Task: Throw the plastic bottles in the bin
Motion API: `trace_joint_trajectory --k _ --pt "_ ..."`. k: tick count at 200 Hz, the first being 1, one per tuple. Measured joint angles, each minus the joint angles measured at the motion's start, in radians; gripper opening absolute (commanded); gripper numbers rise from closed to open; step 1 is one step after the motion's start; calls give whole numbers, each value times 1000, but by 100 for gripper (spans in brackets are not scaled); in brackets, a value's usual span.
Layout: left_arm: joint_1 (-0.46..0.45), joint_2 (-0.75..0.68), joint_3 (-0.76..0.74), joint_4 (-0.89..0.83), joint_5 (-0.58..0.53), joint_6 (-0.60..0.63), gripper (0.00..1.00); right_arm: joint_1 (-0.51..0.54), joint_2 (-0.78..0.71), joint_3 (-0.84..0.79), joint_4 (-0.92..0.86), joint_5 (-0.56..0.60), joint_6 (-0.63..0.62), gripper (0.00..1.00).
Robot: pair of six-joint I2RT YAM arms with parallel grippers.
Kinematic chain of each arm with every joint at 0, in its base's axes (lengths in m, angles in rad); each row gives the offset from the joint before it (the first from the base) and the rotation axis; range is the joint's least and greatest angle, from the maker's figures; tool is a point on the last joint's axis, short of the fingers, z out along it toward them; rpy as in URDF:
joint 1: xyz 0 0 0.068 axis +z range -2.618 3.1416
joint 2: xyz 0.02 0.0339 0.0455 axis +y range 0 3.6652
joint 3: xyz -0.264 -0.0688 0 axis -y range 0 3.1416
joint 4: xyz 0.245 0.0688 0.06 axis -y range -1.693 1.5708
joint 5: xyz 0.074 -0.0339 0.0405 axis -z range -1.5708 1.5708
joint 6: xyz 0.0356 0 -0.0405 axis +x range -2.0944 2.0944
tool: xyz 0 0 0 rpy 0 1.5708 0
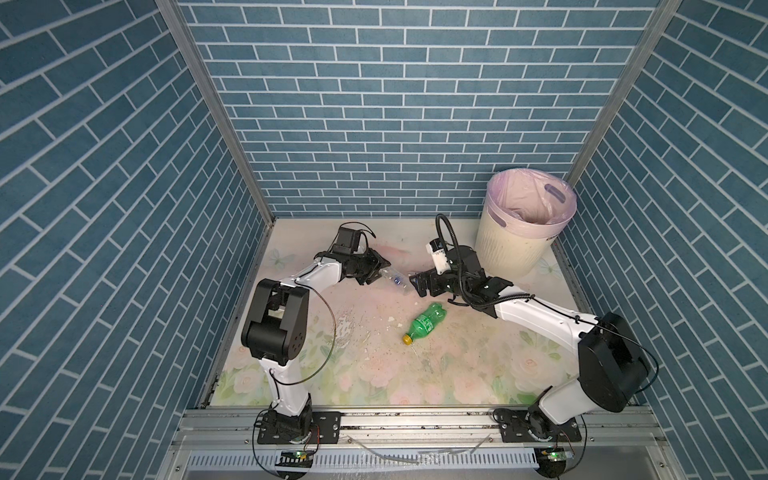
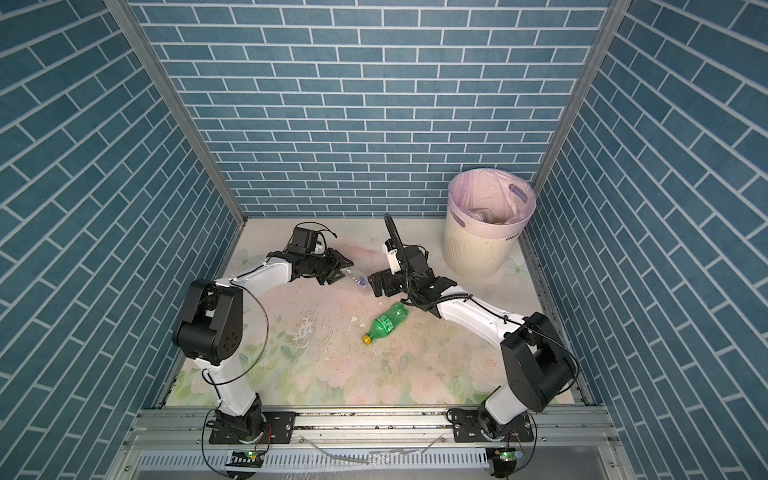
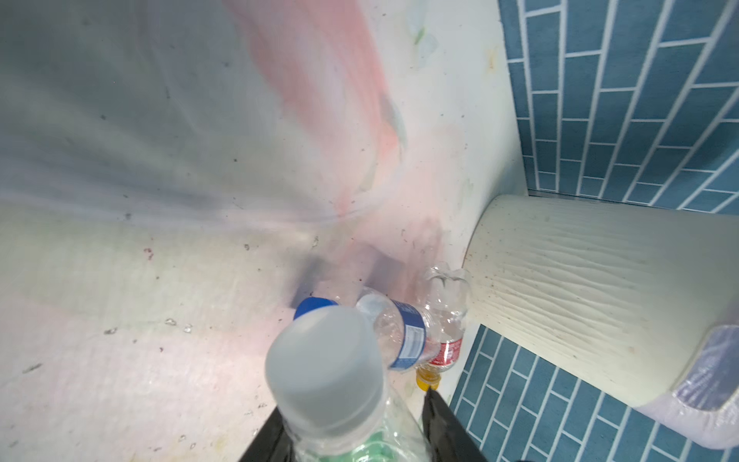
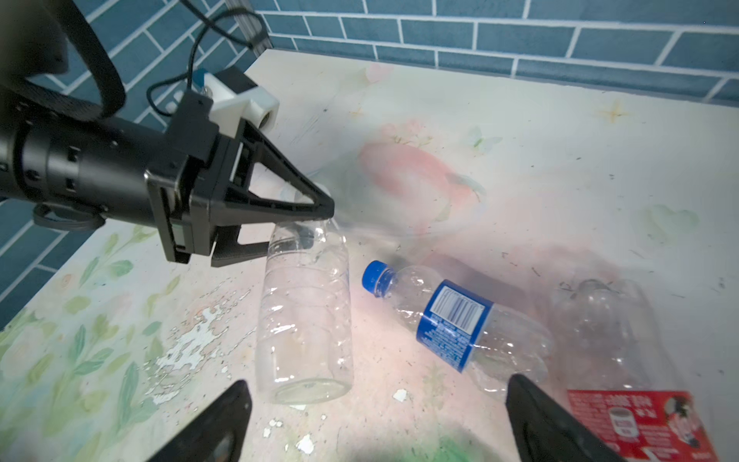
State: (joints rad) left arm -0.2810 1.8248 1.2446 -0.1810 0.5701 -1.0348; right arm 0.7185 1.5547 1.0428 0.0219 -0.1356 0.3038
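- Green bottle (image 1: 426,322) with a yellow cap lies on its side mid-worktop (image 1: 374,374) in both top views; the cream bin (image 1: 515,249) stands in the far right corner.
- Left wrist view: left end effector (image 3: 352,434) clamped on the neck of a clear bottle (image 3: 324,368).
- Right wrist view: right end effector (image 4: 380,382) spread wide, empty, near a blue-label bottle (image 4: 460,320) lying flat.

No word, brand or number is clear enough to read. The blue-labelled bottle (image 4: 452,320) carries a barcode and white fine print too small to make out, and the red-labelled bottle (image 4: 640,424) shows blurred white characters beside a cartoon figure. White lettering on the green bottle (image 1: 424,323) and a short dark print under the rim of the bin (image 1: 511,249) are both illegible.
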Motion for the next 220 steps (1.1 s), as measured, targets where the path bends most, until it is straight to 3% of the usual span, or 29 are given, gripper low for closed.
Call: trace_joint_trajectory --k 118,220 --pt "-40 -114 -16 88 0 41 36 5 171 140 47 -181 68 95" --pt "-41 -127 -32 121 -1 42 38 6 198 167 88 -211 111 64"
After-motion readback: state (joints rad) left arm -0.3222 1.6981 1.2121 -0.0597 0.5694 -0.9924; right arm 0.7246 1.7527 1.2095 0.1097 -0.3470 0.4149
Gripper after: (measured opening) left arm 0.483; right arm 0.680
